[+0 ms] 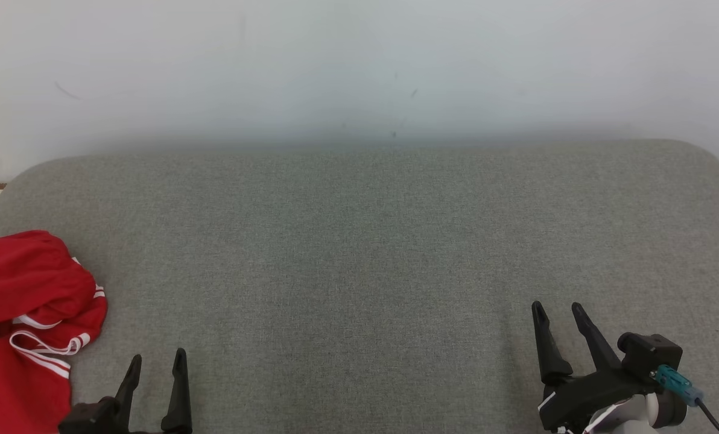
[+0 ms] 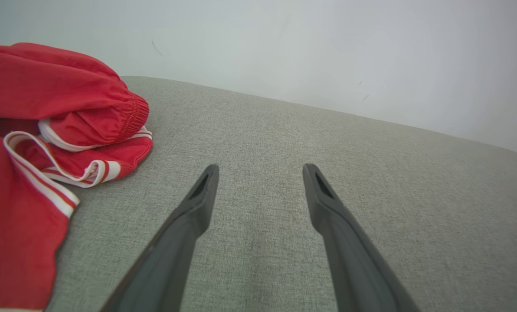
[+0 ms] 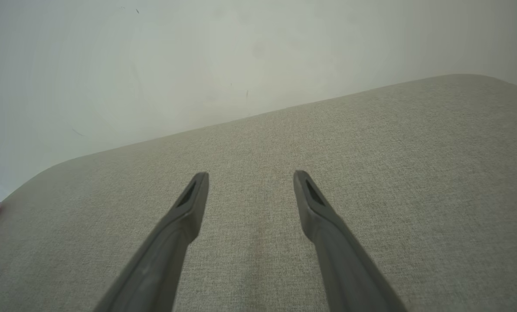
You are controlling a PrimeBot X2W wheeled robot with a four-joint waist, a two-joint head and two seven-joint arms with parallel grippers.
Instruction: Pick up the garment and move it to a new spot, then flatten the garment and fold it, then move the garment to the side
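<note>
left gripper (image 1: 157,355): fingers stood apart, empty, parked near the garment (image 1: 28,301), probably staged to grab it.
right gripper (image 1: 557,306): fingers apart, empty, well apart from it.
garment: lay crumpled at the cushion (image 1: 359,241) left edge, so the pick looked pending.

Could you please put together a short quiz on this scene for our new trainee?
1. True or false: the red garment lies folded flat in the middle of the grey cushion.
2. Which is nearer the garment? A) left gripper B) right gripper
3. Fill in: the right gripper, like the left, is ____ and holds nothing.
Key: 1 false, it lies bunched at the cushion's left end; 2 A; 3 open.
</note>
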